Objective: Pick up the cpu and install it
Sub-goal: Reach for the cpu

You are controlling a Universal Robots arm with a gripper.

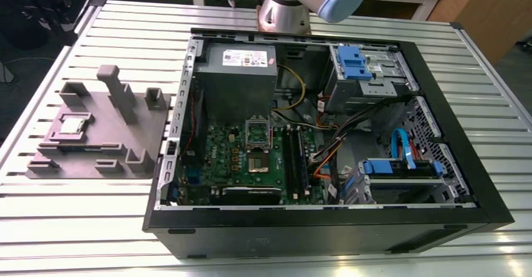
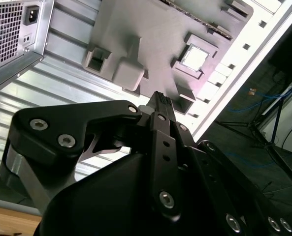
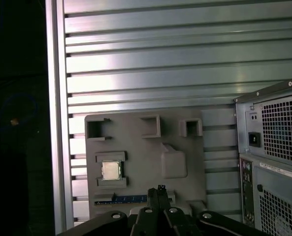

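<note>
grey printed fixture [image 1: 106,141] lies flat on the slatted aluminium counter [image 1: 83,227], at the exterior view's left of the open pc case [image 1: 332,227]. the cpu [image 1: 72,125] sits in a square pocket of that fixture, silver top up, level and untouched. in both wrist views i see it from above: the cpu [image 3: 111,170] framed by low grey walls on the fixture [image 3: 146,162], and the cpu [image 2: 194,57] bright in its pocket on the fixture [image 2: 136,29].

my jaws are clenched together with nothing between them. my fingertips [image 3: 157,192] meet in a single black point that hangs over the fixture's edge, near a raised rounded block [image 3: 174,162] and apart from the cpu. in the second wrist view one of the fingertips [image 2: 160,101] points toward the same block [image 2: 128,73], with the cpu off to one side and not touched.

inside the case the green motherboard [image 1: 241,165] lies flat, with black ram sticks [image 1: 293,159] just beside its middle. a grey power supply [image 1: 237,71] sits beyond it, and blue drive brackets [image 1: 349,62] stand at the exterior view's right. orange and blue cables [image 1: 332,155] run across the floor of the case. my arm [image 1: 303,3] rises at the far edge of the counter, behind the case. the case's rear panel [image 3: 274,147], with its vent grille, stands beside the fixture in the first wrist view.
</note>
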